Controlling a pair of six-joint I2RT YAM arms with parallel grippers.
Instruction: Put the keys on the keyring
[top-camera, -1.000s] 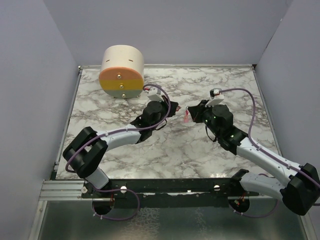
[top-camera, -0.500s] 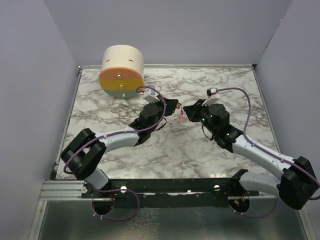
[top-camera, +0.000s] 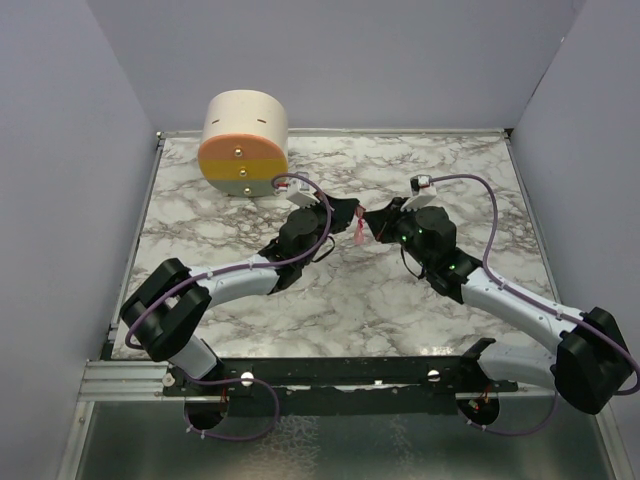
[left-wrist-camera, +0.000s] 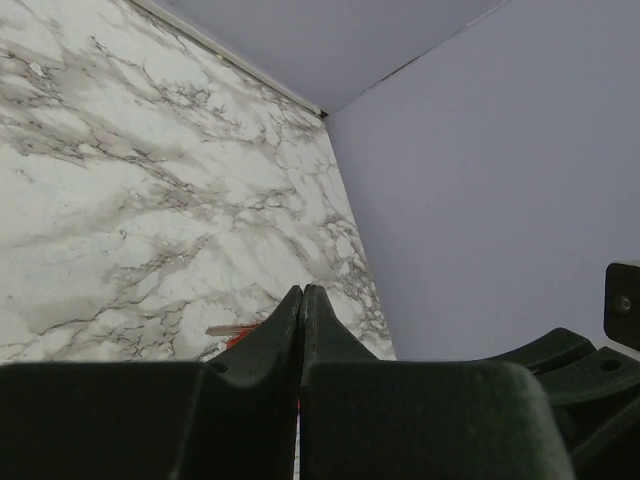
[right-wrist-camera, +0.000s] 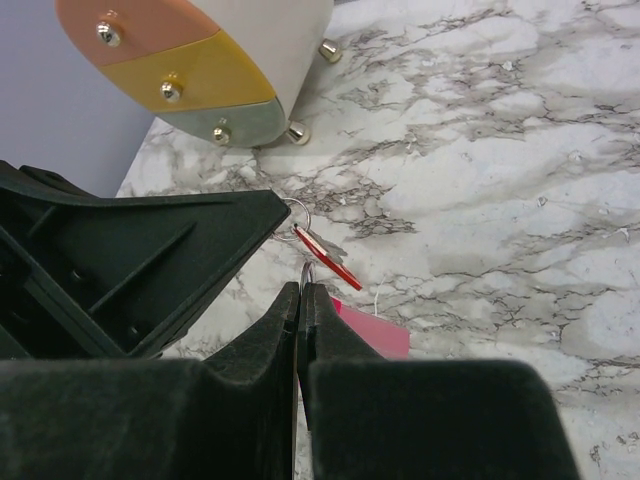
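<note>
In the top view my left gripper (top-camera: 346, 214) and right gripper (top-camera: 377, 222) meet tip to tip above the table's middle, with a pink-red bit (top-camera: 358, 233) between them. In the right wrist view my right gripper (right-wrist-camera: 304, 292) is shut on the keyring (right-wrist-camera: 307, 272). Its thin metal edge pokes out above the tips and its pink strip (right-wrist-camera: 372, 330) hangs behind the right finger. The red key (right-wrist-camera: 330, 260) slants just beyond, with a thin wire loop at its far end, against the left gripper's tip. In the left wrist view my left gripper (left-wrist-camera: 301, 293) is shut, with the red key (left-wrist-camera: 236, 339) showing beside the fingers.
A cream drum with an orange and yellow face and brass studs (top-camera: 243, 140) lies at the back left of the marble table (top-camera: 400, 300); it also shows in the right wrist view (right-wrist-camera: 200, 70). Purple walls close in the table on three sides.
The right gripper has moved a little toward the left one. The gap between their tips has closed, and the pink-red pieces now sit between them.
</note>
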